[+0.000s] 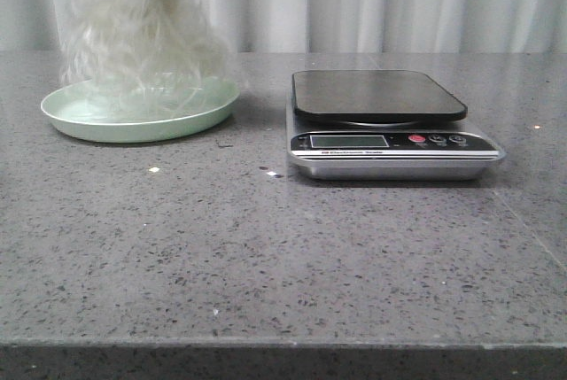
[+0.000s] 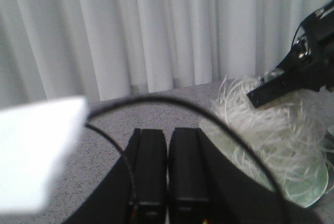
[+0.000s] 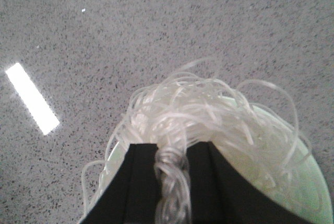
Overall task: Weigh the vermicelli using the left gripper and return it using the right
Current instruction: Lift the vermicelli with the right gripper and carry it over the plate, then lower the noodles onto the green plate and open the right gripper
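Right gripper (image 3: 171, 174) pinches vermicelli (image 1: 142, 52) above the green plate (image 1: 133, 123), scale (image 1: 390, 127) at its 3 o'clock. Left gripper (image 2: 168, 182) closed, empty.

You will find nothing you can read here. The scale (image 1: 394, 143) carries a thin line of print under its display (image 1: 349, 141), but it is too small and blurred to make out, and the display itself shows no digits.

Right gripper (image 3: 169, 169) at 11 o'clock, fingers clamped on vermicelli (image 3: 209, 125). Left gripper (image 2: 167, 174) fingers pressed together, nothing between.
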`<state>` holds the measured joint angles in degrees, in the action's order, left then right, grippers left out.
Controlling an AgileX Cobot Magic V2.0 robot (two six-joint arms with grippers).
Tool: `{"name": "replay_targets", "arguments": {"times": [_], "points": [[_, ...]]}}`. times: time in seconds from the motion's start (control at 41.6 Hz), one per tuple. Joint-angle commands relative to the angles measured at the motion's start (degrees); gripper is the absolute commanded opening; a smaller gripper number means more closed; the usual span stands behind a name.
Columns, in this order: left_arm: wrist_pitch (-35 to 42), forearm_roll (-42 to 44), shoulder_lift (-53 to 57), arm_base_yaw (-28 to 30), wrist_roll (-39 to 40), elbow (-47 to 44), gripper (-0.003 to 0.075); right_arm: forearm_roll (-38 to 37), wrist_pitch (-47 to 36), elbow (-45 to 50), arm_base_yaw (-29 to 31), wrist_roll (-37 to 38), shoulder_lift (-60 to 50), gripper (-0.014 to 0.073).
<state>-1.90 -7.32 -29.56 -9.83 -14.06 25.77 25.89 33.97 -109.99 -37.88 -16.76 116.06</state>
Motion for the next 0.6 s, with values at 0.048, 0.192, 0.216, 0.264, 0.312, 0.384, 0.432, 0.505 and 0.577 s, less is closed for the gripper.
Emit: {"name": "replay_targets", "arguments": {"times": [0.048,0.192,0.216,0.264,0.312,0.384,0.432,0.505,0.577], "points": [[4.9,-0.7,-0.1,0.2,0.6,1.5,0.0137,1.8,-5.4,-2.6,-0.5,-0.3,-1.4,0.0153],[4.9,-0.7,-0.1,0.2,0.6,1.5,0.0137,1.8,-5.4,-2.6,-0.5,-0.3,-0.5,0.0153],[4.9,-0.7,-0.1,0.2,0.6,1.5,0.0137,1.8,-5.4,-2.6,-0.5,-0.3,-0.5,0.0153],[4.9,-0.7,-0.1,0.2,0.6,1.5,0.0137,1.8,-5.4,-2.6,-0.5,-0.3,-0.5,0.0153],[4.9,-0.7,-0.1,0.2,0.6,1.5,0.0137,1.8,-5.4,-2.6,-0.5,-0.3,-0.5,0.0153],[4.9,-0.7,-0.1,0.2,0.6,1.5,0.0137,1.8,-5.4,-2.6,-0.5,-0.3,-0.5,0.0153],[4.9,-0.7,-0.1,0.2,0.6,1.5,0.0137,1.8,-5.4,-2.6,-0.5,-0.3,-0.5,0.0158],[4.9,-0.7,-0.1,0.2,0.6,1.5,0.0137,1.8,-5.3,-2.6,-0.5,-0.3,-0.5,0.0258],[4.9,-0.7,-0.1,0.2,0.6,1.5,0.0137,1.8,-5.0,-2.6,-0.5,-0.3,-0.5,0.0366]]}}
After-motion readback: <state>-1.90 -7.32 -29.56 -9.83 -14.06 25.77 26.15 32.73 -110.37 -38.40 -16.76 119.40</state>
